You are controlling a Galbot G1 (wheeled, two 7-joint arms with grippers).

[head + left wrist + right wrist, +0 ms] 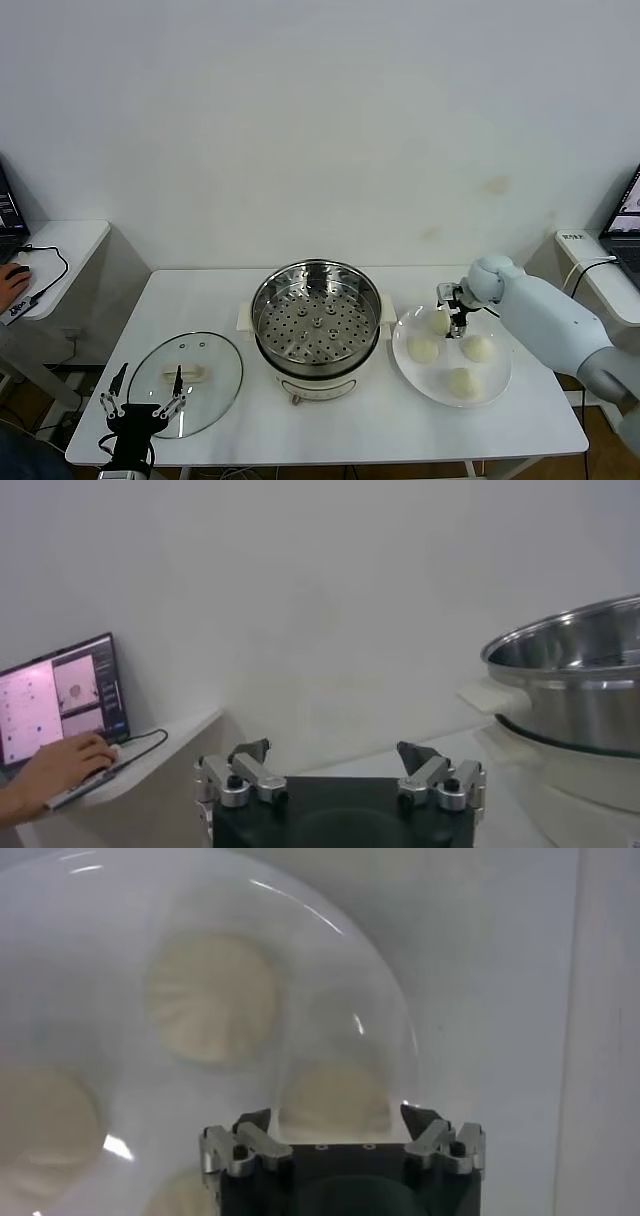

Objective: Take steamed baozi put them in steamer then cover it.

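Cream-white baozi [335, 1098] sits between my right tool [458, 310]'s spread fingers on the plate [500, 385]; I'd close gently, centred. Left tool [140, 412] idles spread.

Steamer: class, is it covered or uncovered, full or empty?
Uncovered and empty. The steamer shows its bare perforated tray; the lid lies on the table beside it, and the baozi sit on the plate.

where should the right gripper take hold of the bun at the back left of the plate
Across the rounded sides of the baozi, coming straight down from above: it is a smooth dome on the flat plate, with neighbours beside it. The right gripper already straddles it in the wrist view.
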